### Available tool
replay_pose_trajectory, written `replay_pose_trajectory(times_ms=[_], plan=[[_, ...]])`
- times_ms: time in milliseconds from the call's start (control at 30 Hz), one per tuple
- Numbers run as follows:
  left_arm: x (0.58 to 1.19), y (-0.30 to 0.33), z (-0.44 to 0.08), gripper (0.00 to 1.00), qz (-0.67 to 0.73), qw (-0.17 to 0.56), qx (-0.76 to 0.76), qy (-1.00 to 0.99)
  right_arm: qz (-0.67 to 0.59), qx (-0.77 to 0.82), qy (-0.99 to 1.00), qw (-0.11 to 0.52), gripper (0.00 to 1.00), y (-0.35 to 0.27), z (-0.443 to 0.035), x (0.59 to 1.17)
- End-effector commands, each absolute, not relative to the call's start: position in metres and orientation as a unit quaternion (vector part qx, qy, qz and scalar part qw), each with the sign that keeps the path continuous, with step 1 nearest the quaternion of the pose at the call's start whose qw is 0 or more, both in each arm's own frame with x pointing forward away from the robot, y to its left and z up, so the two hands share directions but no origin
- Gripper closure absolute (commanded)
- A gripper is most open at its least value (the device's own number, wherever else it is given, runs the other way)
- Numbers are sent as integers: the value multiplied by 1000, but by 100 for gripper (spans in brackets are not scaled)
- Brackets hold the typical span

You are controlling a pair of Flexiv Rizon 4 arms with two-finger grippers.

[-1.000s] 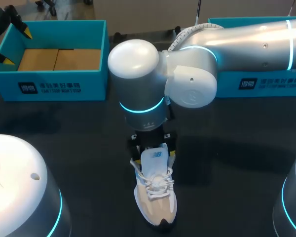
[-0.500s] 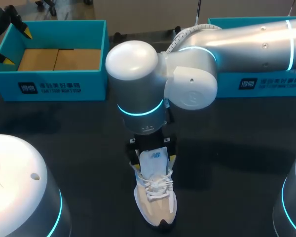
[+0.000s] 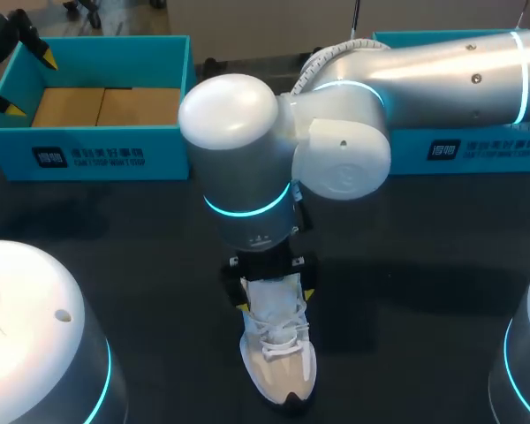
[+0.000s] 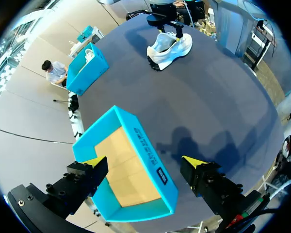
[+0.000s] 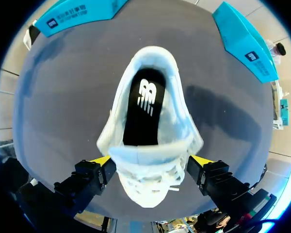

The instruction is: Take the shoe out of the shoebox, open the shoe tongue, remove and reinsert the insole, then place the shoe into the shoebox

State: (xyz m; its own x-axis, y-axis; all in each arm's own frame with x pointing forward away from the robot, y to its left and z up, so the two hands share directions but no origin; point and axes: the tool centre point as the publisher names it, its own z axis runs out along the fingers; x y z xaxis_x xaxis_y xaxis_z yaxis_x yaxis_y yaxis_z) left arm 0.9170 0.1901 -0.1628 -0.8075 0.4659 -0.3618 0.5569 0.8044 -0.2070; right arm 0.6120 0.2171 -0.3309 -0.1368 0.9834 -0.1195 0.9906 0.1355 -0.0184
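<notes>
Shoe [image 3: 278,358] on the dark table [image 3: 141,265], out of the box, toe toward the near edge, heel end under the right arm's wrist. Well apart from both teal boxes.

Right claw [image 5: 152,160]: released, spread wide, one yellow tip on each side of the shoe at the lace and tongue area. Tips just beside the upper; no squeeze visible. Tongue [image 5: 148,151] stands across the mouth; dark insole [image 5: 141,114] lies flat inside.

Left claw [image 4: 144,162]: released, empty, hanging over the left shoebox [image 4: 148,145], far from the shoe.

Risks, as I judge them:
- If the claw closes where it is, it takes the whole upper, not the tongue; soft sides fold in and pinch the insole.
- Nothing steadies the shoe. It looks light, so a pull on tongue or insole could drag or tip it.
- Loose laces sit near the tips and could snag.
- The insole's edge is thin and seated flat, so a tip may slide over it.
- The wrist hides the heel from above.

Print: a white logo on the insole; a dark label block and a line of characters on the side of each box, the second [image 3: 459,146] at far right. I don't copy it out
</notes>
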Motion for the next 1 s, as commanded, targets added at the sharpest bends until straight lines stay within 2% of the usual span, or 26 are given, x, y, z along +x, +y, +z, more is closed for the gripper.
replay_pose_trajectory(times_ms=[33, 433, 467, 533, 567, 633, 700, 1000], plan=[[916, 190, -163, 0, -152, 148, 273, 938, -38, 660, 749, 46, 0, 218, -321, 594], [916, 190, -163, 0, -152, 148, 273, 938, -28, 678, 732, 53, 0, 215, -303, 560], [916, 190, -163, 0, -152, 148, 273, 938, -28, 679, 731, 55, 5, 215, -303, 561], [916, 190, -163, 0, -152, 148, 273, 938, -22, 678, 733, 56, 49, 215, -305, 566], [916, 190, -163, 0, -152, 148, 273, 938, -21, 679, 732, 58, 54, 216, -305, 569], [916, 190, -163, 0, -152, 148, 273, 938, -13, 675, 736, 60, 61, 218, -306, 575], [916, 190, -163, 0, -152, 148, 273, 938, -14, 674, 736, 63, 63, 219, -307, 581], [916, 190, -163, 0, -152, 148, 273, 938, 0, 680, 730, 72, 63, 215, -331, 610]])
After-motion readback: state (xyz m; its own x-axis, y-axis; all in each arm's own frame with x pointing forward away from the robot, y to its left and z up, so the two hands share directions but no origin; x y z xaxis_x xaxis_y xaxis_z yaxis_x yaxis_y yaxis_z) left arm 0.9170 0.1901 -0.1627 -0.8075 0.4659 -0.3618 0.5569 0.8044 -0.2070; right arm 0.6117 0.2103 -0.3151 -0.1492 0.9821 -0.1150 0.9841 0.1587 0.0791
